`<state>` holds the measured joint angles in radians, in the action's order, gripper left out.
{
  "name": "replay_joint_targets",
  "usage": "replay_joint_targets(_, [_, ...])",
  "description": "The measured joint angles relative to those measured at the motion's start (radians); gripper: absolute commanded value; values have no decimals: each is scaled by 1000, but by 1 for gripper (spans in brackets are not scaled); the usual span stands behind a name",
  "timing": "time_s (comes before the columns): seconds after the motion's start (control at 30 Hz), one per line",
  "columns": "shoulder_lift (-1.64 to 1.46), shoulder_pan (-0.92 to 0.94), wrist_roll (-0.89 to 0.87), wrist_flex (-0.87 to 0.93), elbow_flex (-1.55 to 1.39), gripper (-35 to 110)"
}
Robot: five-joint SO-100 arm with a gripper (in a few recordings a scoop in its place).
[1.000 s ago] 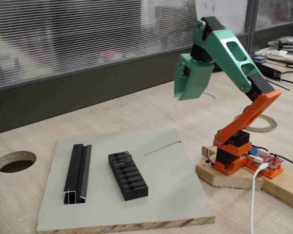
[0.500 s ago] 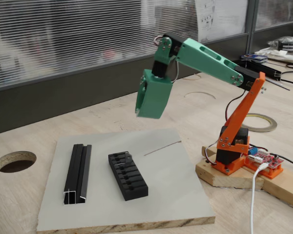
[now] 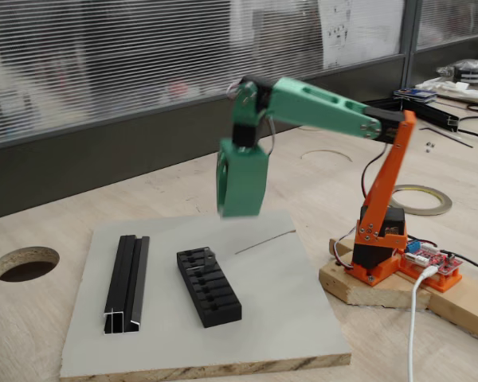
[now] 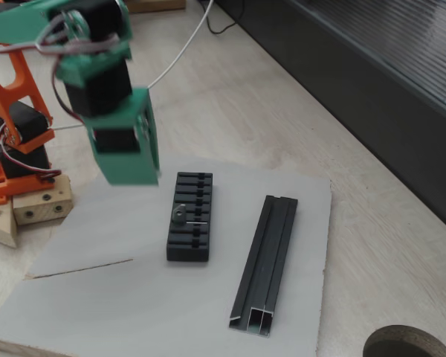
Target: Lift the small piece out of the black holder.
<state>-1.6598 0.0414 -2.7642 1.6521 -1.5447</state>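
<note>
Nothing is lifted yet: the small piece (image 4: 179,216) sits in the black holder (image 4: 190,216), the gripper (image 4: 126,165) above it, jaws nearly shut.

I can read no words, numbers or brands anywhere here. A white sheet (image 3: 361,30) hangs on the wall behind my arm with dark printing on it, but the marks are too small and blurred for me to make out.
</note>
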Motion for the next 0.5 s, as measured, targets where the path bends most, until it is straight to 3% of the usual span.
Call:
replay_joint_targets(0.13, [29, -3, 0, -6, -25, 15])
replay_joint_targets(0.33, [41, 0, 0, -215, -51, 15])
replay_joint_targets(0.5, [41, -8, 0, -267, -172, 15])
